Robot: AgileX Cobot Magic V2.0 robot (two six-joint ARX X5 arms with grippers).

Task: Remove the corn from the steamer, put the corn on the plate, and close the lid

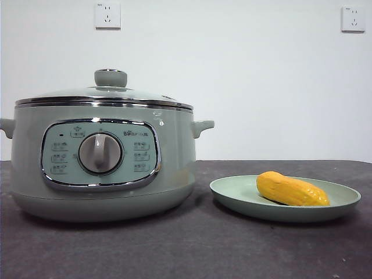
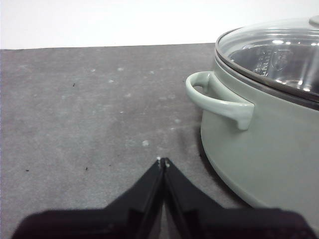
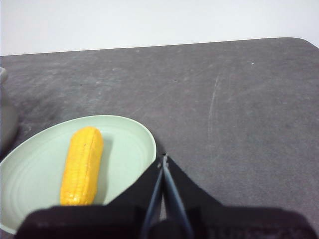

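Both tools are seen closed & empty, left tool (image 2: 163,162) beside the steamer (image 1: 104,168) w/ lid (image 1: 104,96) seated on it, right tool (image 3: 163,159) near the plate (image 1: 232,195) where the corn (image 1: 292,189) is laid.

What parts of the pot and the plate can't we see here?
- Steamer inside: front view, the wall hides it; left wrist view, glare on the lid blurs it.
- Panel labels: front view, too small to read.
- Plate near edge: right wrist view, behind the right gripper.
- Corn underside: hidden in every view.
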